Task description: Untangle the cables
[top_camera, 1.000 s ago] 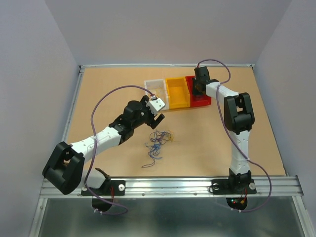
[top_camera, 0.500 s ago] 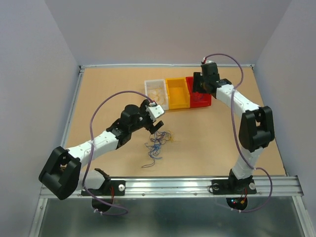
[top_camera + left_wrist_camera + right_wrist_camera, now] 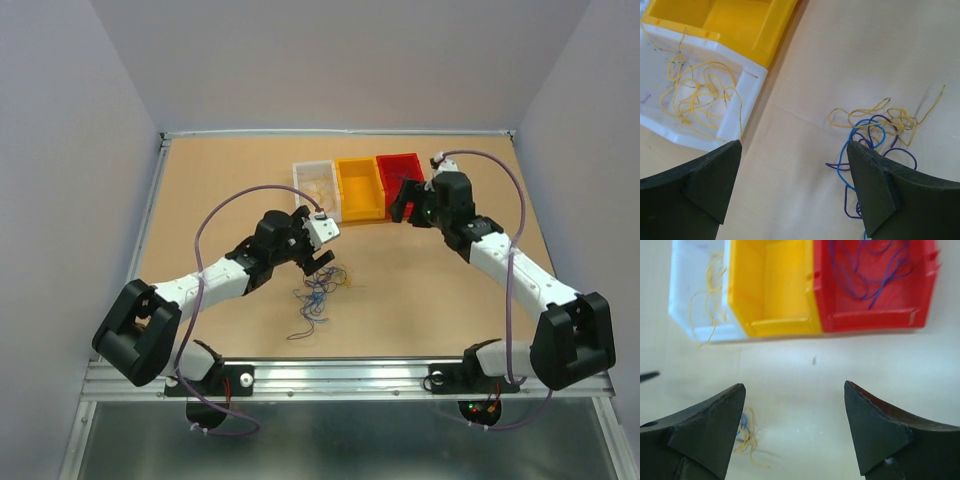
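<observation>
A tangle of thin yellow, blue and purple cables (image 3: pixel 320 288) lies on the wooden table in front of the bins. In the left wrist view the tangle (image 3: pixel 875 127) sits by the right fingertip. My left gripper (image 3: pixel 320 260) hovers just above the tangle's far-left edge, open with nothing between its fingers (image 3: pixel 794 150). My right gripper (image 3: pixel 405 202) hangs open and empty in front of the red bin (image 3: pixel 400 170). Its view (image 3: pixel 795 387) shows bare table between the fingers and the tangle (image 3: pixel 745 437) blurred at lower left.
Three bins stand in a row at the back: a white bin (image 3: pixel 303 178) holding loose yellow wires (image 3: pixel 695 95), a yellow bin (image 3: pixel 360 188), and the red bin (image 3: pixel 870 320) holding blue and purple wires (image 3: pixel 865 270). A low metal rail borders the table.
My right arm has swung back from over the red bin toward the near right, and its gripper has opened. My left gripper has lowered slightly, toward the tangle.
</observation>
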Action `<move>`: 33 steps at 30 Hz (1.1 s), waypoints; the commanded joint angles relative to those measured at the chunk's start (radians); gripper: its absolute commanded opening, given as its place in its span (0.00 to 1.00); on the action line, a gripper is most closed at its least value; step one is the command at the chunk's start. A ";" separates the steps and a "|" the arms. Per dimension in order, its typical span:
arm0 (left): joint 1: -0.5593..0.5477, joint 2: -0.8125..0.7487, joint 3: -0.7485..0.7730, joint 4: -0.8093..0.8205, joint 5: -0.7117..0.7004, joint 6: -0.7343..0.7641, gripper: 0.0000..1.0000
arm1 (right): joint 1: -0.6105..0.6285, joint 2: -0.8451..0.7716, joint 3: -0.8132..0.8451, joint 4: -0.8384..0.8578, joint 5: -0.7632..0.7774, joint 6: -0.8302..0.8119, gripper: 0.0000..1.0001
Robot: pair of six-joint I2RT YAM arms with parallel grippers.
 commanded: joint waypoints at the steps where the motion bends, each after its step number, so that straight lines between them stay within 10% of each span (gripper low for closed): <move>1: 0.002 -0.002 0.062 -0.042 -0.063 0.027 0.98 | 0.070 -0.050 -0.089 0.191 -0.120 0.059 0.85; 29: 0.209 -0.137 0.031 -0.155 0.225 0.040 0.98 | 0.488 0.405 0.282 -0.375 0.180 -0.173 0.77; 33: 0.209 -0.117 0.032 -0.163 0.242 0.062 0.98 | 0.486 0.439 0.294 -0.395 0.145 -0.188 0.54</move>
